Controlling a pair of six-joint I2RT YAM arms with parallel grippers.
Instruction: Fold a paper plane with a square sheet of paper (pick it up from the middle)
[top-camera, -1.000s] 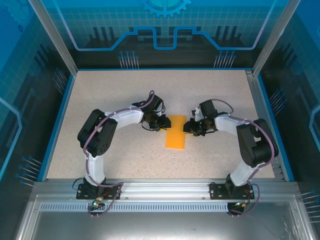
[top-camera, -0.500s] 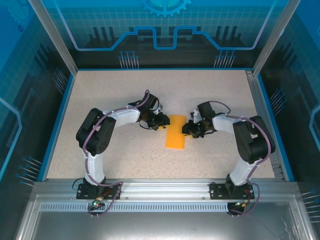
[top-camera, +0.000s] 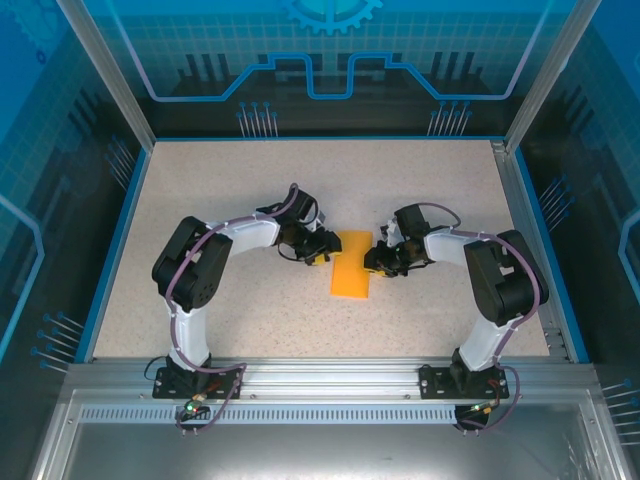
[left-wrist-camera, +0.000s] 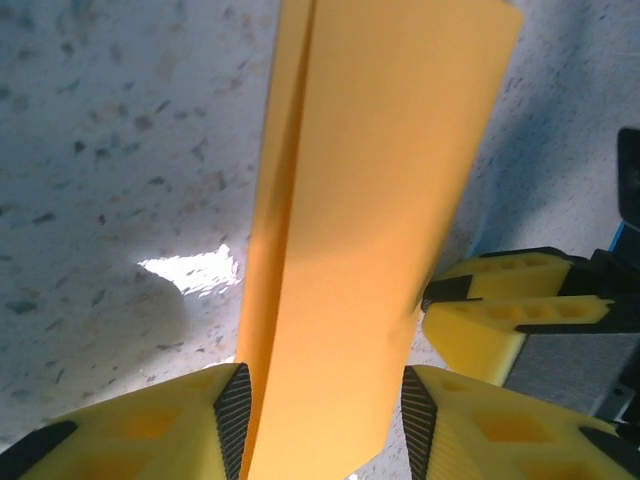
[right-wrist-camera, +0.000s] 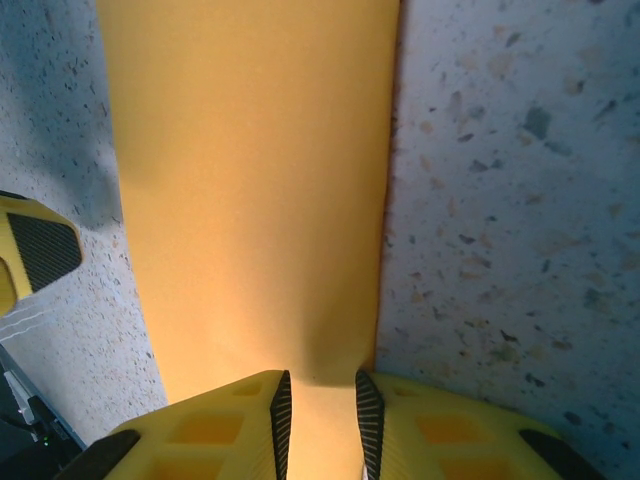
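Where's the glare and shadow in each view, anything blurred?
Left wrist: blown-out glare patch on the table left of the paper, soft shadow just below it. Right wrist: paper softly shadowed just ahead of the fingertips, shadow on the table along its upper left edge. Top external: even light, sharp, no glare on the paper.

1. No word, number, label or brand name can be read in any view.
2. At the upper centre of the top view, the blue printed back wall panel (top-camera: 420, 60) carries a light-blue gear emblem (top-camera: 332, 12), cut off by the frame edge. Below the emblem run circuit-style lines. It is a graphic without letters.
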